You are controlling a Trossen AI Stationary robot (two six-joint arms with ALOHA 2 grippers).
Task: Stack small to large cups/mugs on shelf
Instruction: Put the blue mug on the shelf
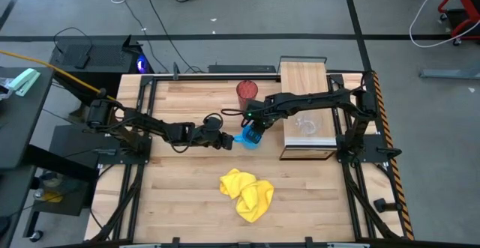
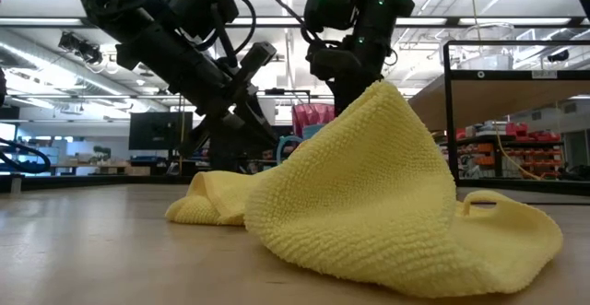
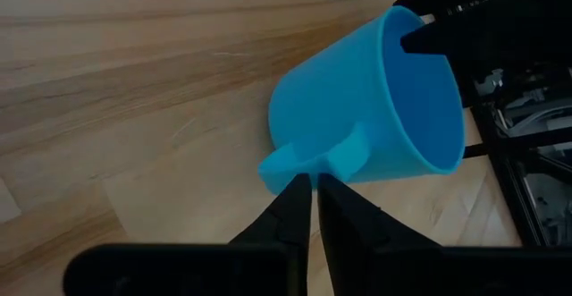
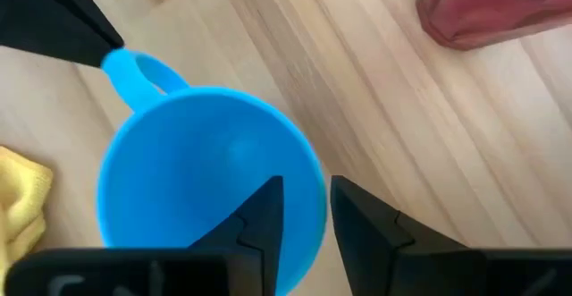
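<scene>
The bright blue mug (image 1: pixel 252 136) is at the table's middle, handle toward the left, and shows in both wrist views (image 3: pixel 375 108) (image 4: pixel 206 180). My left gripper (image 3: pixel 314 185) is shut on its handle. My right gripper (image 4: pixel 308 193) is open, one finger inside the mug's rim and one outside. The dark red tumbler (image 1: pixel 247 91) stands on the table behind the mug. The small clear cup (image 1: pixel 306 123) stands on the light-wood shelf (image 1: pixel 304 79) at the right. My left gripper pinches the outer edge of the mug's handle (image 3: pixel 308 159) between its two fingertips, coming slanted down from the table's left. The mug's mouth points up. Whether the mug's base rests on the table I cannot tell.
A crumpled yellow cloth (image 1: pixel 247 192) lies near the table's front and fills the low view (image 2: pixel 369 194). The table's left half and right front are bare wood.
</scene>
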